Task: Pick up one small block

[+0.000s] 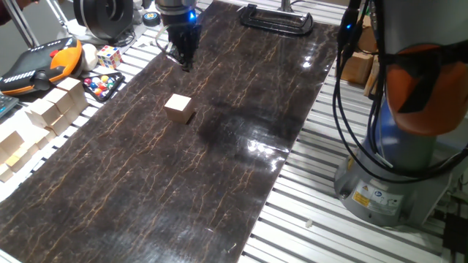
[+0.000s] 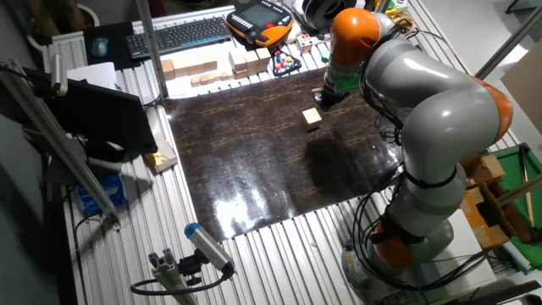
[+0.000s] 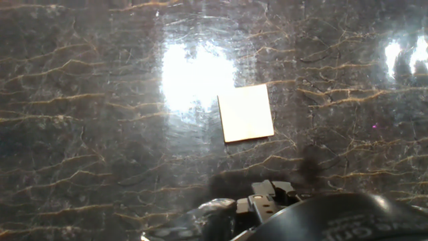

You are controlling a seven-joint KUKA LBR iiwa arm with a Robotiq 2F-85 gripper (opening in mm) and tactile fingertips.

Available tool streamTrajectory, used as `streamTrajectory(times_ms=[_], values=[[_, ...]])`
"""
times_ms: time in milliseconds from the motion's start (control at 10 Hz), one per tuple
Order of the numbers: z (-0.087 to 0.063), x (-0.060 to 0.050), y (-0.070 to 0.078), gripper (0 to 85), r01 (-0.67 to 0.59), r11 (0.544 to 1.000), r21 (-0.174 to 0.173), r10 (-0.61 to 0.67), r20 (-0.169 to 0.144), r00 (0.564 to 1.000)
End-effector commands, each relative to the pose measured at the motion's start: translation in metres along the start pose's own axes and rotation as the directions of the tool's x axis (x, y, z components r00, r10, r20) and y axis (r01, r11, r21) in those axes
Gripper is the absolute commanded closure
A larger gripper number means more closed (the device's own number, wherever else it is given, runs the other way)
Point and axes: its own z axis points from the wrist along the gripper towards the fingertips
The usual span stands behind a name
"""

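The small block [image 1: 178, 107] [image 2: 312, 118] is a plain light-tan wooden cube standing alone on the dark marbled mat [image 1: 146, 190]. My gripper [image 1: 185, 63] [image 2: 323, 96] hangs above the mat, behind the block and apart from it, holding nothing. In the hand view the block [image 3: 245, 112] shows as a pale square a little above centre, with part of the dark hand body at the bottom edge. The fingers are too dark and small to show how they stand.
Larger pale wooden blocks [image 1: 44, 109] [image 2: 203, 68] are grouped along the mat's left edge. Beside them are a multicoloured puzzle cube [image 1: 109, 56], a tray of coloured balls [image 1: 102, 84] and an orange teach pendant [image 1: 44, 62]. A black clamp [image 1: 276, 18] lies at the far end.
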Motion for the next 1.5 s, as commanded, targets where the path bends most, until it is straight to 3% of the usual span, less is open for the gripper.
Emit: streamTrajectory(times_ms=[0, 300, 500, 900, 1100, 1400], values=[[0.003, 0.0, 0.003, 84.3, 0.003, 1.0, 0.022, -0.003, 0.003, 1.0], [0.018, -0.007, 0.013, 84.3, -0.001, 0.998, 0.068, 0.0, 0.003, 1.0], [0.035, -0.015, 0.012, 84.3, -0.016, 0.998, 0.053, 0.016, 0.01, 1.0], [0.049, -0.022, 0.01, 84.3, 0.011, 0.999, 0.031, -0.011, 0.011, 1.0], [0.059, -0.028, 0.005, 84.3, 0.024, 1.0, -0.012, -0.024, 0.004, 1.0], [0.08, -0.036, 0.0, 84.3, 0.037, 0.999, -0.018, -0.037, 0.001, 0.999]])
